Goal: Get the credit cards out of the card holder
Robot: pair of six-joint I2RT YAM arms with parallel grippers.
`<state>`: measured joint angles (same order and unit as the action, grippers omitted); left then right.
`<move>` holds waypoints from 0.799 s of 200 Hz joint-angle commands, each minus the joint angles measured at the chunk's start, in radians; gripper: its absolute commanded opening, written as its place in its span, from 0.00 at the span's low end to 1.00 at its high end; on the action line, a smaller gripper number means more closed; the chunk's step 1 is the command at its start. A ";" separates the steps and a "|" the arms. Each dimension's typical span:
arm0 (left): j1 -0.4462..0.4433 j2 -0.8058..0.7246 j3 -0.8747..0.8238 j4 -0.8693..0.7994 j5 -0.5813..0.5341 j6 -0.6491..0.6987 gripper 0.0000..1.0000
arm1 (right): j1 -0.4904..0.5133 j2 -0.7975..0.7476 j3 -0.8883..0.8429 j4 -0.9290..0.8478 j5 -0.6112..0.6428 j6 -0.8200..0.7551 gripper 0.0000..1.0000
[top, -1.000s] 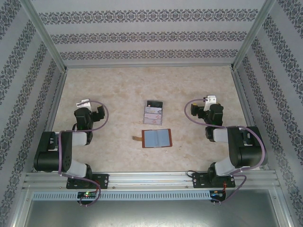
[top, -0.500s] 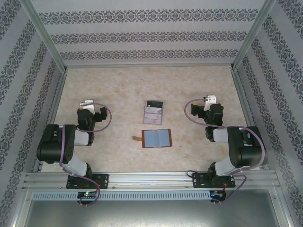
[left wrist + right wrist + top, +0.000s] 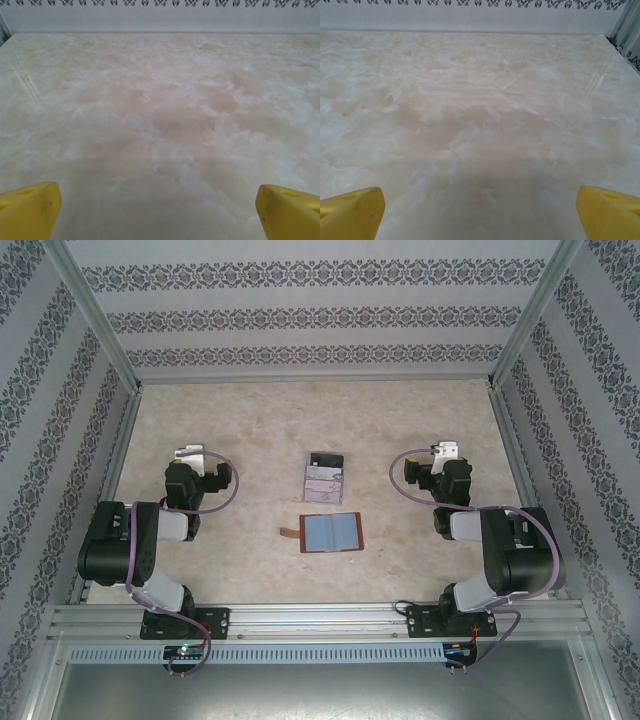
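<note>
The card holder (image 3: 331, 532) lies open and flat at the table's middle, reddish-brown with grey-blue inner pockets and a short strap tab (image 3: 290, 533) on its left. Whether credit cards sit in its pockets I cannot tell. Just behind it, pale pink-lilac credit cards (image 3: 325, 480) lie in a small clear tray (image 3: 326, 459). My left gripper (image 3: 190, 456) hovers left of the holder, open and empty, its yellow fingertips (image 3: 30, 207) wide apart over bare table. My right gripper (image 3: 443, 452) stands to the right, also open and empty, its yellow fingertips (image 3: 607, 210) spread wide.
The marbled beige table (image 3: 250, 420) is enclosed by patterned walls at the back (image 3: 310, 315), left and right. An aluminium rail (image 3: 320, 620) runs along the near edge by the arm bases.
The left arm has risen at its elbow and its gripper has shifted a little to the right. The right arm, holder and tray have not moved.
</note>
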<state>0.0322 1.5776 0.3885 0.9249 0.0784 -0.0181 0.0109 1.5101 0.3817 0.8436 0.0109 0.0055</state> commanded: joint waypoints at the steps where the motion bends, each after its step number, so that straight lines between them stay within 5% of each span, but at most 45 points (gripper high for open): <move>1: -0.020 0.007 0.008 -0.014 -0.011 0.031 1.00 | 0.011 -0.003 0.007 0.035 0.012 0.008 0.98; 160: -0.035 0.009 0.002 0.008 -0.043 0.040 1.00 | 0.003 0.000 0.014 0.025 -0.004 0.013 0.98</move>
<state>0.0120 1.5997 0.3878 0.9272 0.0486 0.0013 0.0109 1.5101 0.3817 0.8429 0.0105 0.0055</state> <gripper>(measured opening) 0.999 0.980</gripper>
